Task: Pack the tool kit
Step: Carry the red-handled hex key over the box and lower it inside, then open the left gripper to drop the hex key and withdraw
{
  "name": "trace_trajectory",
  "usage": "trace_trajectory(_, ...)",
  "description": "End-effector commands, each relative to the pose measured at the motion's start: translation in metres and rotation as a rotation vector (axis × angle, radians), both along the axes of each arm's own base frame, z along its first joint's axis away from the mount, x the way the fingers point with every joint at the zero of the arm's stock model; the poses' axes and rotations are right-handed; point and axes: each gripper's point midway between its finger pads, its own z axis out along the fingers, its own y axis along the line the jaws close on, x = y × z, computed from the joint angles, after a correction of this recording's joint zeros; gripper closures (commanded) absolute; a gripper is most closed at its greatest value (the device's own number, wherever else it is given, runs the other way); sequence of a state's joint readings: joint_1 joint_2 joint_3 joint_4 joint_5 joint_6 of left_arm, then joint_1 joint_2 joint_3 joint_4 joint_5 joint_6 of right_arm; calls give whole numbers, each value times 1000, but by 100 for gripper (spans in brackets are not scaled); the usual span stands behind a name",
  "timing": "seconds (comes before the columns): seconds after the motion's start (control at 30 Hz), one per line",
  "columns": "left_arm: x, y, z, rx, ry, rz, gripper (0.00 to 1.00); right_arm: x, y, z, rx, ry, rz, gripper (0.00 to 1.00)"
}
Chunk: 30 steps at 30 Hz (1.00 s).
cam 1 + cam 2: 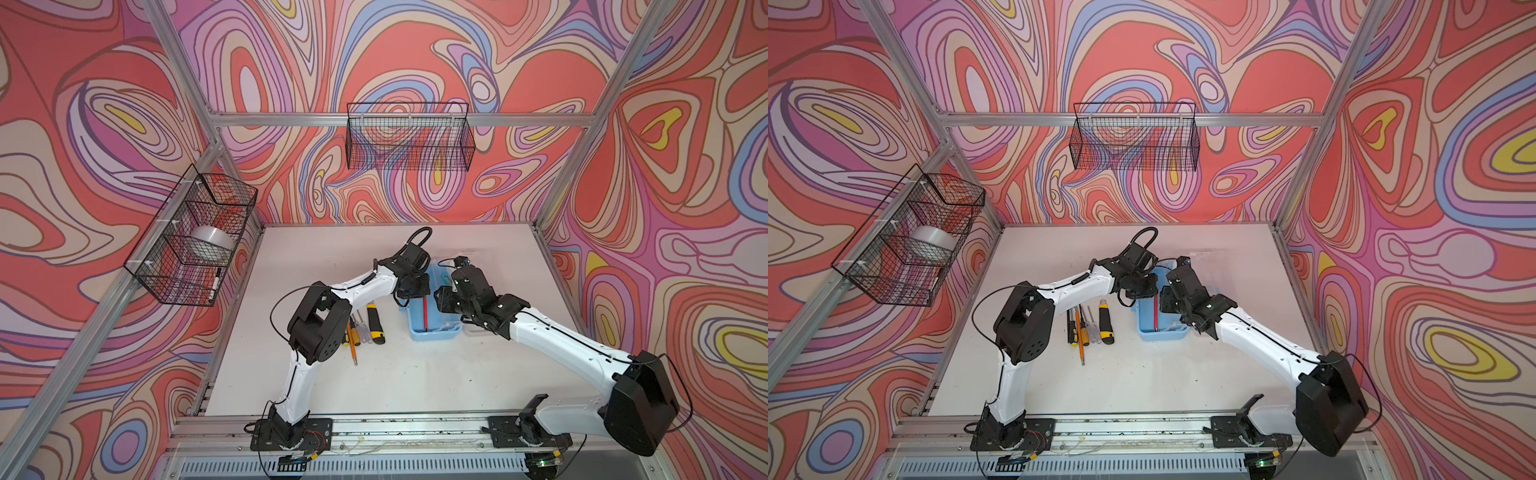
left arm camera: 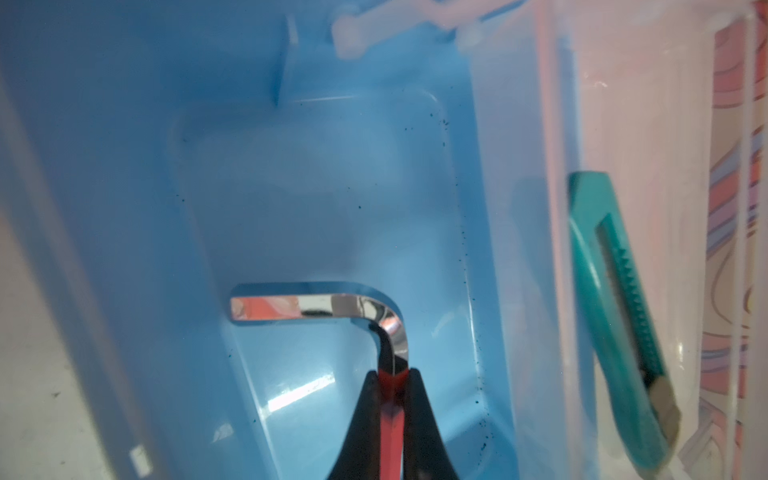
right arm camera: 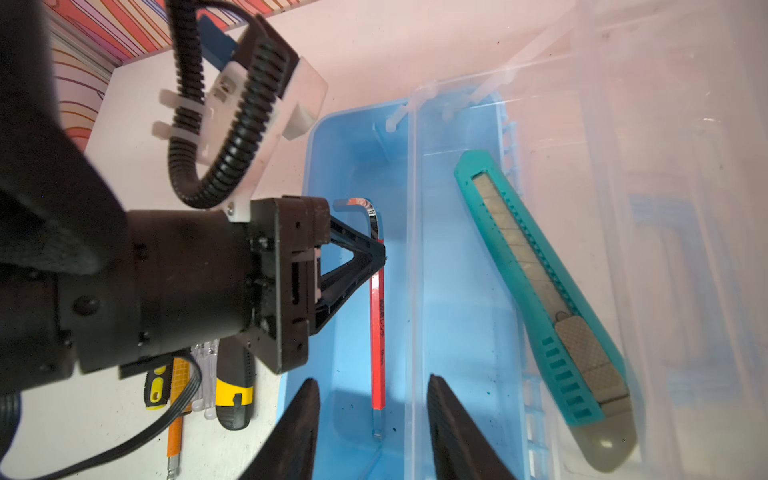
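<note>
The tool kit's light-blue box [image 1: 434,332] [image 1: 1163,331] stands open at mid-table, its clear lid [image 3: 665,249] folded out to the right. My left gripper [image 2: 392,374] [image 3: 380,253] is inside the box, shut on a red-sleeved hex key [image 2: 316,307] [image 3: 377,332] [image 1: 425,311] that lies along the box floor. Over the box's near end my right gripper [image 3: 372,378] [image 1: 440,299] stands open, holding nothing. A teal utility knife [image 3: 548,307] [image 2: 615,299] lies slanted by the box's right wall, on the lid side. My right arm hides it in the top right view and all but one end of it in the top left.
Left of the box lie a yellow-and-black utility knife [image 1: 376,324] [image 3: 235,386] and several screwdrivers [image 1: 355,332] in a row. A black wire basket [image 1: 409,137] hangs on the back wall. Another basket [image 1: 195,237] on the left wall holds a tape roll [image 1: 212,241] and a marker [image 1: 215,282].
</note>
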State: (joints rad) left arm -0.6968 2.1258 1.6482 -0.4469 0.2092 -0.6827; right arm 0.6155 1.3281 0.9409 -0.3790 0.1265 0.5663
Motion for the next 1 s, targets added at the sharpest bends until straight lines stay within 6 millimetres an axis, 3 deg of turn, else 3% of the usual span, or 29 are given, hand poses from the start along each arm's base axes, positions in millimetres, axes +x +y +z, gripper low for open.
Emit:
trace_trajectory(0.0, 0, 2, -6, 34, 12, -7, 100, 2, 0, -4, 7, 1, -6, 55)
trace_trajectory(0.1, 2, 0, -4, 34, 9, -9, 96, 2, 1, -4, 17, -4, -2, 55)
trace_trajectory(0.2, 4, 0, 1, 32, -6, -9, 72, 3, 6, -6, 26, 3, 9, 55)
trace_trajectory(0.3, 5, -1, 5, 16, -19, -10, 59, 5, 8, -6, 16, 9, 19, 55)
trace_trajectory(0.5, 4, 0, 22, -5, -53, -15, 54, 9, 11, 12, 12, -10, 31, 55)
trace_trajectory(0.67, -3, 6, 58, -67, -151, -29, 51, 13, 14, 24, 9, -32, 53, 54)
trace_trajectory(0.97, -32, 57, 105, -64, -314, 28, 41, 12, 27, 27, 57, -44, 108, 55)
